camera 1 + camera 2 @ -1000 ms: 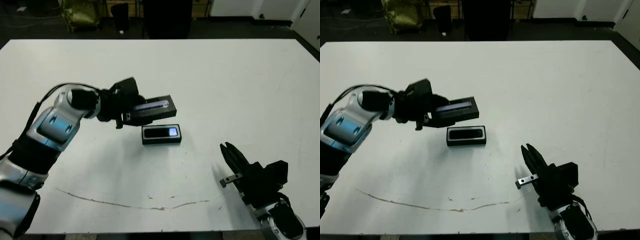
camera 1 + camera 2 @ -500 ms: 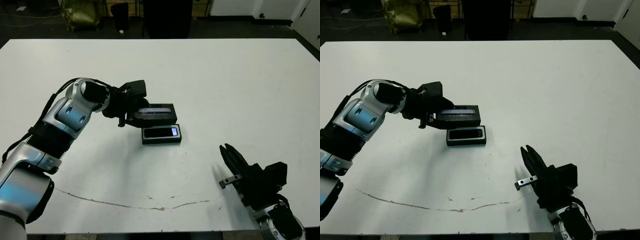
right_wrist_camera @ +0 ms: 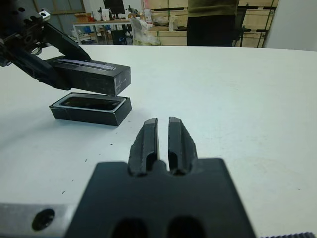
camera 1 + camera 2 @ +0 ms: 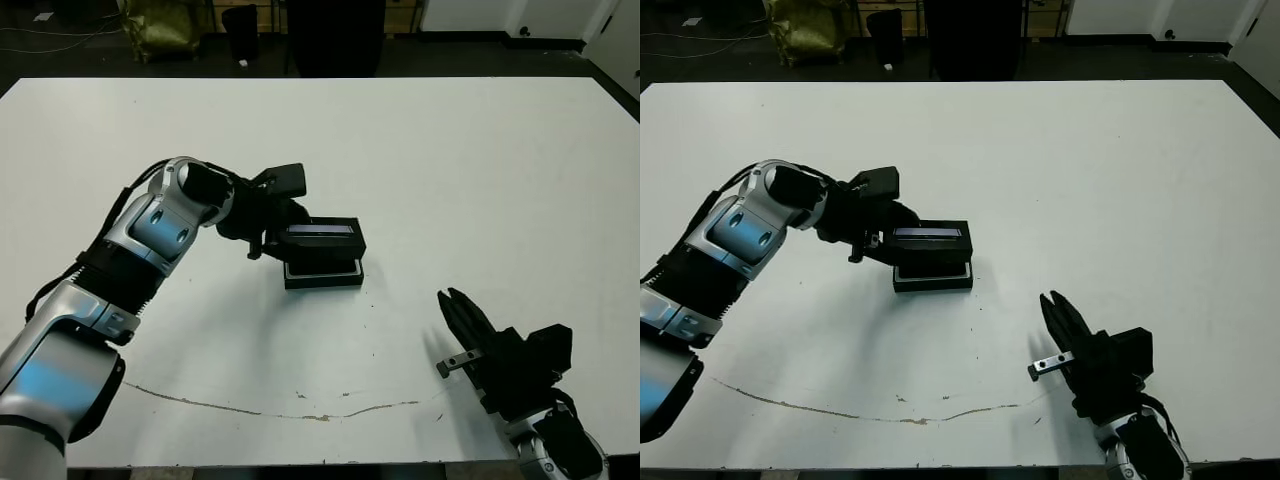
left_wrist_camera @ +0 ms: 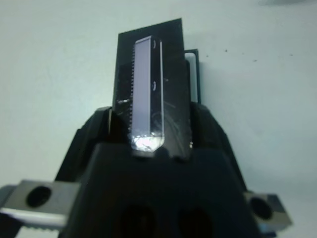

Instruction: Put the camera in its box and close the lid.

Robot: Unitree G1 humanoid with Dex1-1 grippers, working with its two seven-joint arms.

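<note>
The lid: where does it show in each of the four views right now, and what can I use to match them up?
Left eye view: lid, centre-left, held by the left gripper over the box.
Right eye view: same spot, slightly further left.
Left wrist view: upper centre, between that gripper's fingers.
Right wrist view: upper left.
Shared landmark: the box under it.

Most of the box (image 4: 322,273) beneath the lid (image 4: 322,237), the camera still in sight inside.
</note>
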